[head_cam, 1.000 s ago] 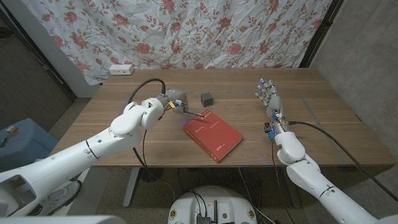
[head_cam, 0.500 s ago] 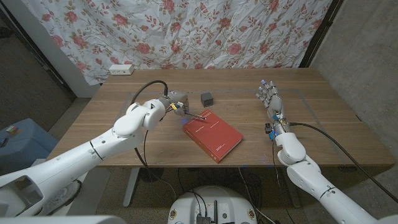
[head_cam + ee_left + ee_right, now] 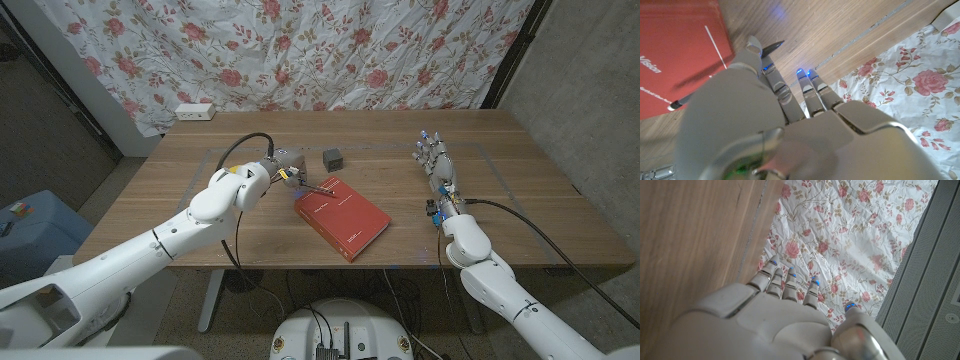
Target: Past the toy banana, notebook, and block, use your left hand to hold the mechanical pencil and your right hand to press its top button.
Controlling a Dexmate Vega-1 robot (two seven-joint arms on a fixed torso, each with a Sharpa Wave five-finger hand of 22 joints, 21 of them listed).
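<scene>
Lying nearest on the bench (image 3: 520, 200), the red notebook (image 3: 342, 219) has the mechanical pencil (image 3: 318, 185) crossing its far corner. The left hand (image 3: 282, 166) reaches over the pencil's far end; its fingers have closed on it. Holding seems the current step. The right hand (image 3: 434, 160) waits well apart, fingers extended, holding nothing. Beyond sits the dark block (image 3: 333, 157). Next: bring the right hand across.

Table (image 3: 520, 190) matt grained wood; notebook (image 3: 343, 218) smooth red cover; backdrop (image 3: 300, 50) crumpled floral cloth; arm shells glossy plastic.
</scene>
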